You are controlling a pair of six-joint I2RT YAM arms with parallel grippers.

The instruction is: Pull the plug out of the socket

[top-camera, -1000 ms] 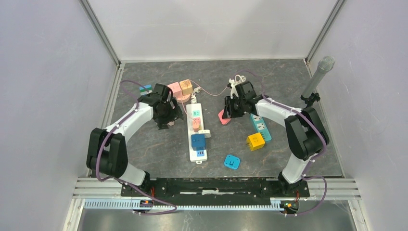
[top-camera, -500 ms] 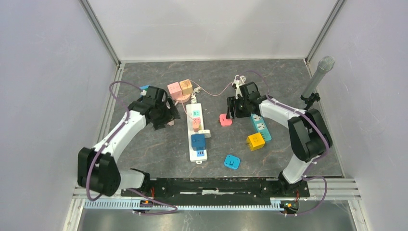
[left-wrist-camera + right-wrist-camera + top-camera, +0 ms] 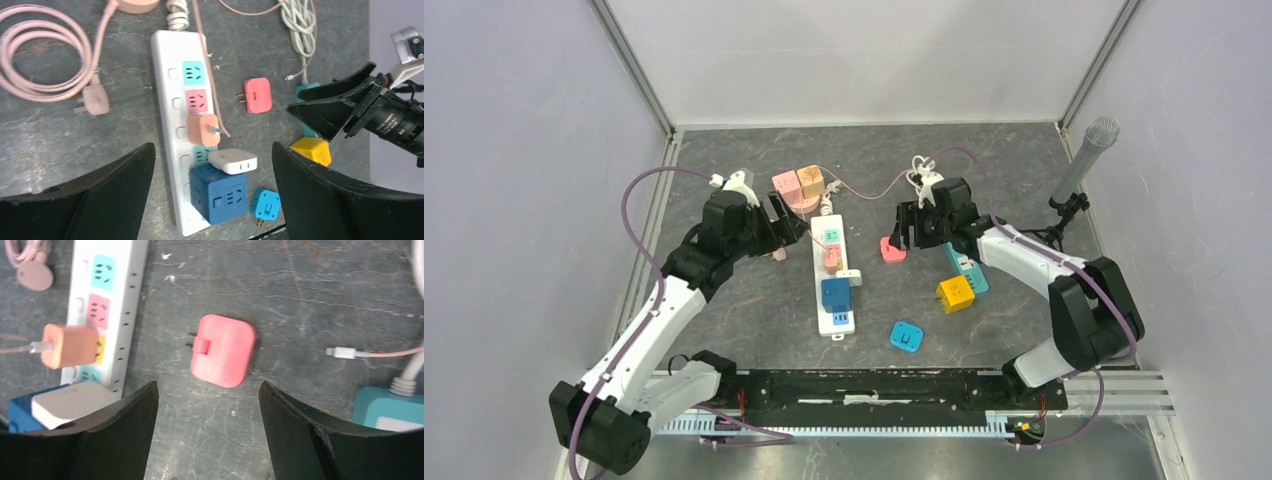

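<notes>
Between the two arms, the white power strip (image 3: pixel 165 100) is lying with its long axis running away from the bases, carrying a peach charger (image 3: pixel 202 129), a white adapter (image 3: pixel 232 161) and a blue cube (image 3: pixel 218 195). To its right, the pink plug (image 3: pixel 222 350) is lying loose on the table, prongs toward the strip, beneath the right gripper (image 3: pixel 206 390), whose jaws are gaping wide and empty. Just left of the strip, the left gripper (image 3: pixel 211 150) is hovering, equally wide and empty, and seems nearer the seated plugs.

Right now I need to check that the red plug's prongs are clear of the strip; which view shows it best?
Right wrist: the red plug lies large and central, prongs at its left edge, apart from the strip. Left wrist shows it smaller, prongs visible too. Top shows only a small red patch.
</notes>
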